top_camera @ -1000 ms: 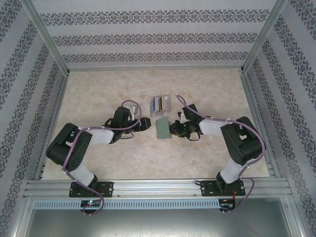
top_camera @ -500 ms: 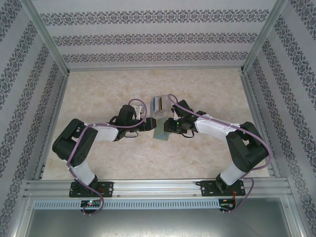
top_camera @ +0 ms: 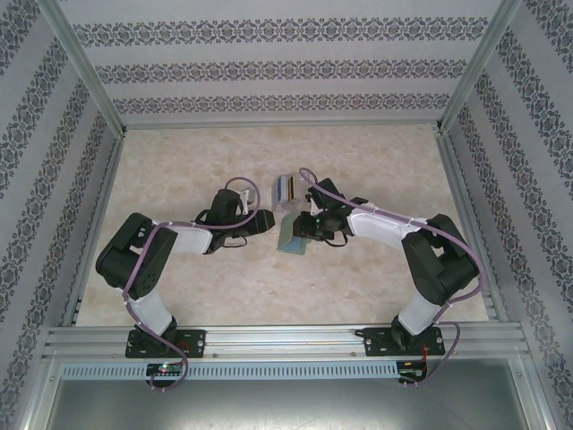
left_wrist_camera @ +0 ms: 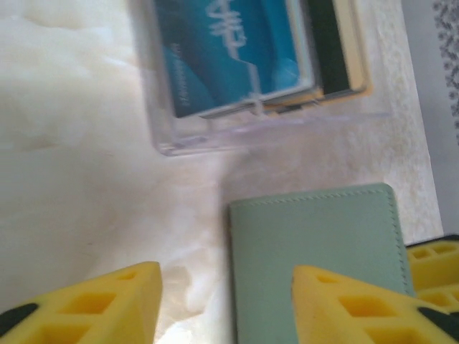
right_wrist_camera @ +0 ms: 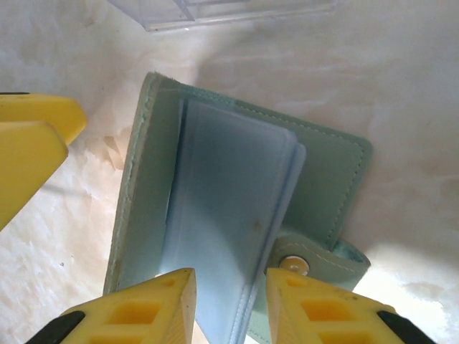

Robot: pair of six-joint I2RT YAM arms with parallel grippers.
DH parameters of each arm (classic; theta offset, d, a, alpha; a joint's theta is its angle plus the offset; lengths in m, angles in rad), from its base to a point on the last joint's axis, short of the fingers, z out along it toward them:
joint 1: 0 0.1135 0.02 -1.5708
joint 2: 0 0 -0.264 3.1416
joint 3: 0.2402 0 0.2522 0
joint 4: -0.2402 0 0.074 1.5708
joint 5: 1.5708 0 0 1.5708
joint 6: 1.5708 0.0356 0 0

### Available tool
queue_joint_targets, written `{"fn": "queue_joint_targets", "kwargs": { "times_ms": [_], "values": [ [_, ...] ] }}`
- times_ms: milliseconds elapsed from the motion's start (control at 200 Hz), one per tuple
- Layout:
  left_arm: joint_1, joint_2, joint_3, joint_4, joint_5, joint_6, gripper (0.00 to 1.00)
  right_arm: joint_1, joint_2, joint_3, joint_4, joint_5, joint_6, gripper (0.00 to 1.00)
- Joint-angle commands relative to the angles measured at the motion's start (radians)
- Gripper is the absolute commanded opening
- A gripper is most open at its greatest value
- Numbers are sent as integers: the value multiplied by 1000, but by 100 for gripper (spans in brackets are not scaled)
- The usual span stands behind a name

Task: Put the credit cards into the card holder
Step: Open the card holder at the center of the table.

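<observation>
The card holder, a grey-green wallet, lies mid-table between both grippers. In the right wrist view the card holder is partly unfolded, its left cover raised and the light blue pockets showing. My right gripper is partly open, its fingers on either side of those pockets. My left gripper is open, one finger over the wallet's outer cover. The credit cards, the front one teal-blue, stand in a clear rack just beyond the wallet. From above, the left gripper and right gripper nearly meet.
The clear rack sits right behind the wallet, close to both wrists. Patterned walls and metal posts enclose the marble-look table. A metal rail runs along the near edge.
The right gripper rose and shifted a little left over the wallet, and the wallet's cover has lifted. The left gripper slid right to the wallet's left edge, then eased back a little.
</observation>
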Motion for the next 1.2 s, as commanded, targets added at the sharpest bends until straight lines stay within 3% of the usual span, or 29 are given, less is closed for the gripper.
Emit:
{"fn": "queue_joint_targets", "kwargs": {
  "times_ms": [0, 480, 660, 829, 1124, 1194],
  "values": [
    [17, 26, -11, 11, -11, -43, 46, 12, 13, 28, 0, -12, 15, 33],
    [82, -3, -31, -4, -11, -68, 41, 50, 90, 127, -48, -16, 12, 32],
    [113, -57, -19, -86, -26, -39, 40, 53, 140, 163, -56, -19, 13, 32],
    [112, -52, -6, -130, -18, -41, 37, 56, 122, 172, -96, 0, 9, 37],
    [165, -195, -50, -304, -19, -25, 42, 120, 129, 275, -253, 127, -31, 37],
    [186, -231, -65, -332, -11, -21, 49, 144, 142, 306, -269, 145, -28, 37]
  ]
}}
